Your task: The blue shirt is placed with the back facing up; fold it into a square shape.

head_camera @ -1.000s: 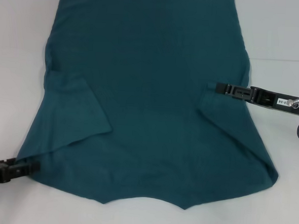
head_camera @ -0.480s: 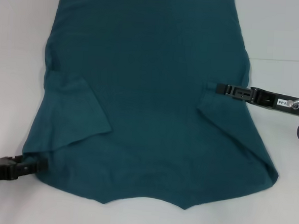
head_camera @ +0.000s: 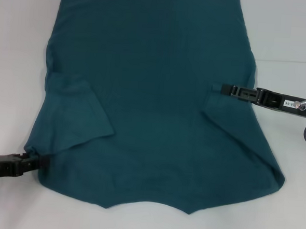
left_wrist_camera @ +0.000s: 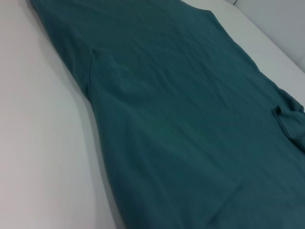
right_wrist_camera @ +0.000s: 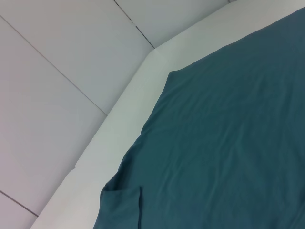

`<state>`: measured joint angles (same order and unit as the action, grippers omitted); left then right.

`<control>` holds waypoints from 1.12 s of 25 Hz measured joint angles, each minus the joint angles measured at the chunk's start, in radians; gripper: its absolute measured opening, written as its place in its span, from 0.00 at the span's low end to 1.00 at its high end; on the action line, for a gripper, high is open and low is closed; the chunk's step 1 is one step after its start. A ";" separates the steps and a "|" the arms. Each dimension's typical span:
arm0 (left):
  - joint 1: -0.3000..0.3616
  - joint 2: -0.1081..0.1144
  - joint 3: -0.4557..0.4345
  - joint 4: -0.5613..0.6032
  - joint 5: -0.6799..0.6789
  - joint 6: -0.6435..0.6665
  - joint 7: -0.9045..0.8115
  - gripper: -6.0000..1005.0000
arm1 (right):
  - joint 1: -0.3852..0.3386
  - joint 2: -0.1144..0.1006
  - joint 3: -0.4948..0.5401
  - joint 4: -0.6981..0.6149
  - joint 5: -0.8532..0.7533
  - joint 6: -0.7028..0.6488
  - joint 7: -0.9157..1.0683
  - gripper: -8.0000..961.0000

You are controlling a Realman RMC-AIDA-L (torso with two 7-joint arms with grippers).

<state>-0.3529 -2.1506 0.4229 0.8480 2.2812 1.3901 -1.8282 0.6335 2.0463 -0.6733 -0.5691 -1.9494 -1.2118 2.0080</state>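
Teal cotton, the blue shirt (head_camera: 153,104) lies flat on the white worktop (head_camera: 288,29), long axis near-to-far. Left tool (head_camera: 36,160) is closing on its near-left corner; right tool (head_camera: 217,88) is open over the right sleeve.

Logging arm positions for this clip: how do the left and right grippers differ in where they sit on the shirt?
The left gripper is at the near left corner of the blue shirt, right at its edge. The right gripper is farther up, reaching in over the folded-in right sleeve. The left one bunches cloth at its tip; no bunching shows at the right one. Both come in from the sides.
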 joint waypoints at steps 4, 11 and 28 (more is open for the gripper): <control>0.000 0.000 -0.004 0.002 0.000 -0.008 -0.010 0.60 | -0.004 0.000 0.002 0.000 0.001 0.000 0.000 0.97; -0.004 0.002 0.004 -0.001 0.000 -0.028 -0.023 0.31 | -0.007 0.000 0.003 0.000 0.002 0.000 0.000 0.97; 0.022 0.007 -0.007 0.039 0.000 -0.013 -0.051 0.03 | -0.061 -0.058 -0.011 -0.007 -0.064 -0.080 0.068 0.97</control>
<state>-0.3310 -2.1432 0.4163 0.8865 2.2809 1.3768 -1.8795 0.5727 1.9882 -0.6842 -0.5758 -2.0139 -1.2915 2.0759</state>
